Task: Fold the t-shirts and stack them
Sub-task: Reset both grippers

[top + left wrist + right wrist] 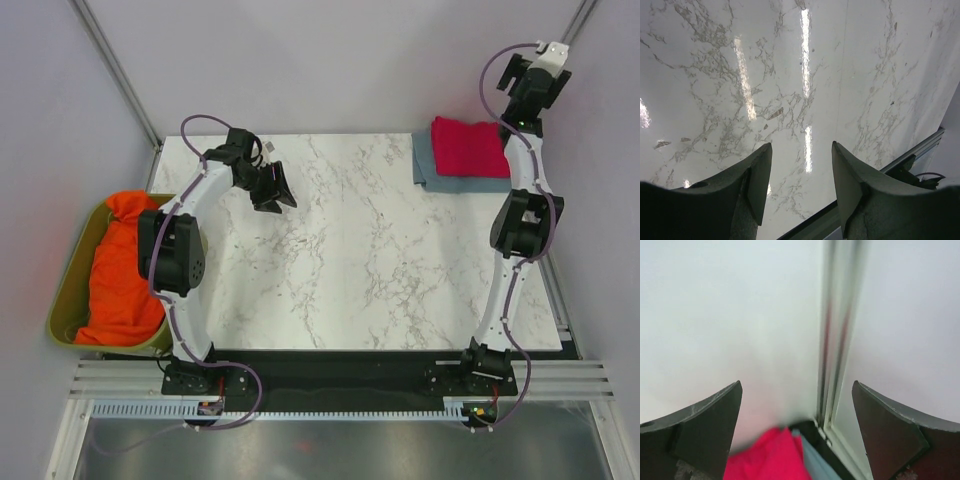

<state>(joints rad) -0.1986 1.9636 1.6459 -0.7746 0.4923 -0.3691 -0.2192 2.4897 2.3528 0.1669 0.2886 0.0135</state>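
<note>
Crimson-red folded cloth tee (470, 145) sits on the slate blue-grey folded cloth tee (428, 168), at 1 o'clock on the white marble-pattern tabletop (360, 260). The grey one peeks out along the left and near sides. Stack is roughly squared. Fold-and-stack looks essentially done for these two.

Right gripper (797, 390): fingers spread wide, nothing between them. It hangs beyond the stack toward 12, facing the wall and a grey metal frame post (832, 340). Left gripper (802, 150): moderately parted, nothing held, over bare marble at about 10 o'clock.

Next move, my guess: bring the right arm toward 6 without snagging the red tee's far edge, then park both. Orange crumpled cloth (120, 280) fills the olive-green bin (66, 298) off the table at 9 o'clock. Can't tell if it's another tee; if so, the left arm fetches it.

Room: stack hugs the far and right table edges with the post close by, so little margin there. Wide marble from centre to 6 for laying out.
</note>
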